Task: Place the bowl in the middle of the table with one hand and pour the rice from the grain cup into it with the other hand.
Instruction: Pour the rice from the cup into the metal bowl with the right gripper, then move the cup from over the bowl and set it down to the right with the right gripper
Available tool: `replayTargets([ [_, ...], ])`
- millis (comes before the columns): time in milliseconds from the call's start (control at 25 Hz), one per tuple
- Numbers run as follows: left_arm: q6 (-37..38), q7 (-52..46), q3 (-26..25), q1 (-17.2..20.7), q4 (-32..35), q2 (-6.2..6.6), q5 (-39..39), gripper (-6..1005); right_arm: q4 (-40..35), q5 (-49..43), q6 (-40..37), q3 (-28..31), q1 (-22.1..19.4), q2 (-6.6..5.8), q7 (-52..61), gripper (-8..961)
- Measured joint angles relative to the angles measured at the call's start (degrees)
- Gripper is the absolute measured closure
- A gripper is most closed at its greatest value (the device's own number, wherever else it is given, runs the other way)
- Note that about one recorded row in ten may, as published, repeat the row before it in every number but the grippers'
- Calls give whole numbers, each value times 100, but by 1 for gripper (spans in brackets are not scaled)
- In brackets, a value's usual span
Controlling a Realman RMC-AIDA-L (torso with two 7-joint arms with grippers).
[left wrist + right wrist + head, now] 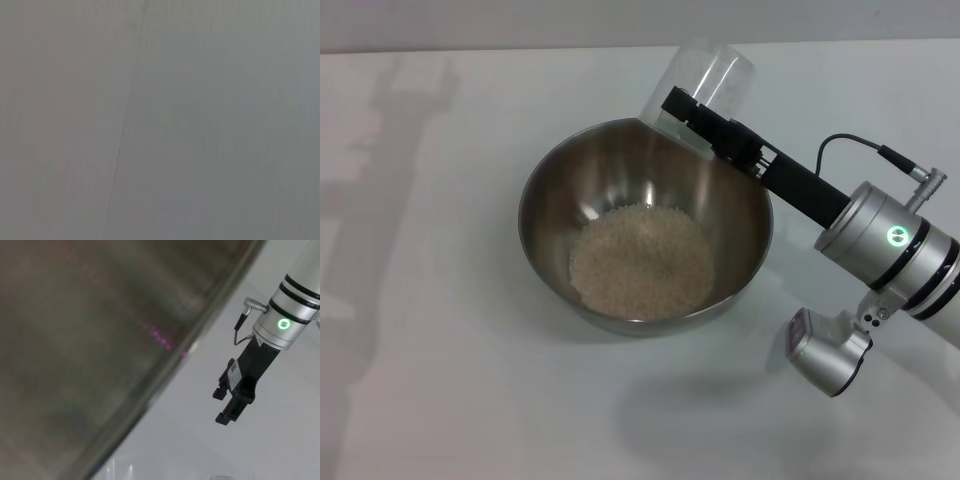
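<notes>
The steel bowl [542, 215] stands in the middle of the white table [420, 330]. A heap of pale rice [640, 262] lies in its bottom. My right gripper [676, 103] is shut on the clear grain cup [705, 75] and holds it tipped over the bowl's far right rim; I see no grains in the cup. The right wrist view shows the bowl's outer wall [100, 340] close up. Farther off in that view, my left gripper [221, 405] hangs open and empty over the table, apart from the bowl. It is out of the head view.
The right arm's silver wrist [890, 240] and its camera housing [825, 350] hang over the table to the right of the bowl. The left wrist view shows only a plain grey surface [200, 125].
</notes>
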Motion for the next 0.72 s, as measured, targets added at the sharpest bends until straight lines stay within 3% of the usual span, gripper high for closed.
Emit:
replayTargets([
  [720,1,-11,43,24,-50,0,0,274,28,-55,97,-98,-142,13,36,953],
])
